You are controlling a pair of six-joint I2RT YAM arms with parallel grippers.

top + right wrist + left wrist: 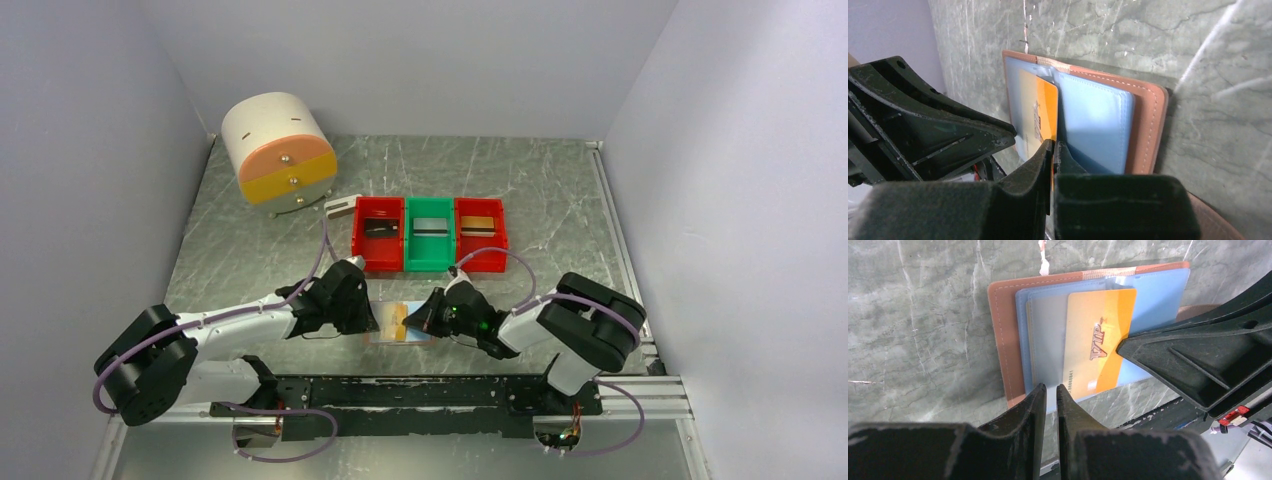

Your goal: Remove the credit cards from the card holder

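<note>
**A:** Top view first. Where are you in the job?

**B:** The card holder [385,330] lies open on the marbled table [250,260], near the arm bases, and your left gripper [368,322] and right gripper [418,322] meet over it. Behind it the green bin [430,262] and the red bins [378,262] each hold a card, so I judge you are on the last one. Pale walls [90,150] close in on three sides. A round drawer unit [278,148] stands in the far left corner.

**A:** And the left wrist?

**B:** Your left fingers [1033,405] are slightly apart on the holder's near edge, pinning it. The yellow-orange card [1100,340] sits partly out of the blue pocket [1158,295].

**A:** Right wrist?

**B:** Your right fingers [1033,170] are clamped on that card's edge; an orange sliver shows between them. Next, draw it straight along the pocket while the left holds firm, or the holder may drag along.
</note>
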